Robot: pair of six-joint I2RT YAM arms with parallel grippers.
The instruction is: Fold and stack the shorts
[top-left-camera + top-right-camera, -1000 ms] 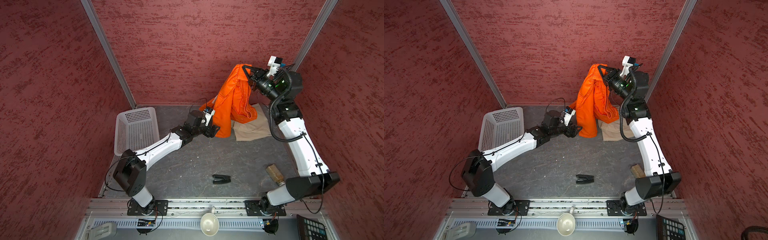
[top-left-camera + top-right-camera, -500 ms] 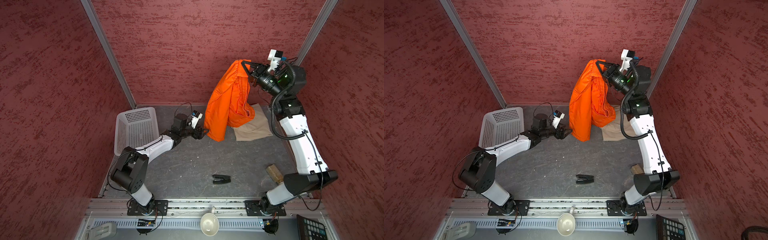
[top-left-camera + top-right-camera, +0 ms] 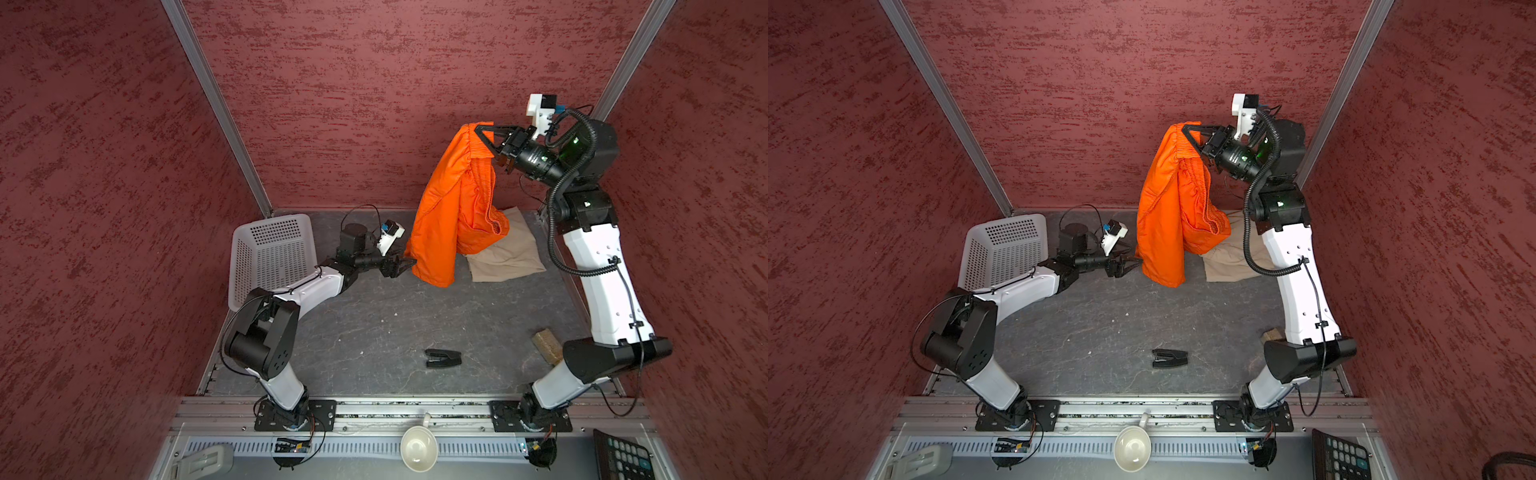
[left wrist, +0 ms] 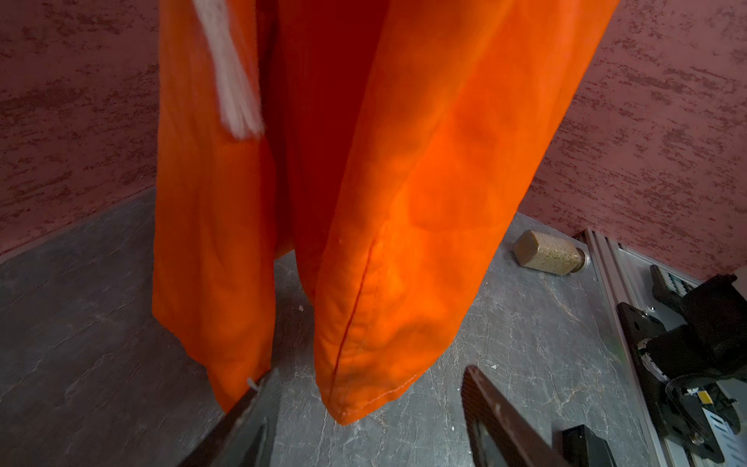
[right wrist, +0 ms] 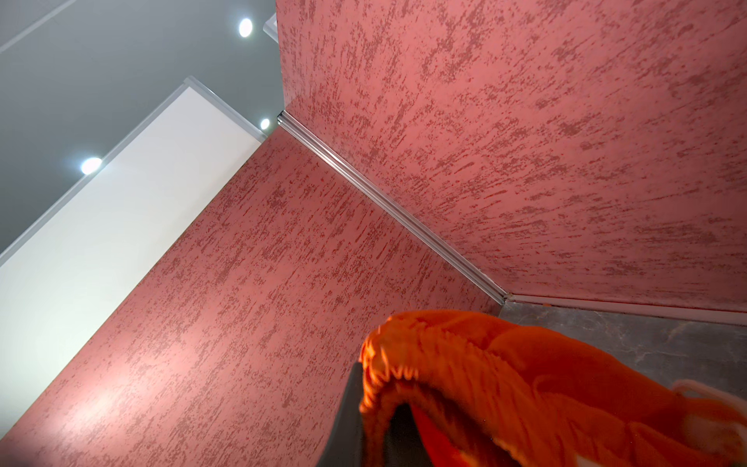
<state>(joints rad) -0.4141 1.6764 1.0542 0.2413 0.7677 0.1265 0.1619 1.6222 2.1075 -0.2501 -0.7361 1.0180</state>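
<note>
The orange shorts [image 3: 449, 208] [image 3: 1167, 216] hang by their gathered waist from my right gripper [image 3: 478, 126] [image 3: 1183, 126], which is shut on the waistband [image 5: 424, 356] high near the back wall. Both legs dangle just above the table [image 4: 121, 323]. My left gripper [image 3: 405, 268] [image 3: 1133, 266] is low at the left of the hanging legs, open. A hem corner [image 4: 347, 412] hangs between and just ahead of its fingers [image 4: 485, 404], untouched. A white drawstring [image 4: 234, 89] dangles. The beige shorts [image 3: 507, 253] [image 3: 1229, 257] lie folded at the back right, partly behind the orange pair.
A white perforated basket [image 3: 270, 249] [image 3: 1005, 245] leans at the back left, behind my left arm. A small black object [image 3: 442, 358] lies at front centre. A jar of grains [image 3: 546, 343] [image 4: 549, 252] lies by my right arm's base. A cup [image 3: 417, 449] and calculator [image 3: 623, 453] sit beyond the front rail.
My left gripper drew back to the left, away from the orange legs, and its jaws narrowed slightly. The right gripper shifted a little left and up, and the hanging cloth swung.
</note>
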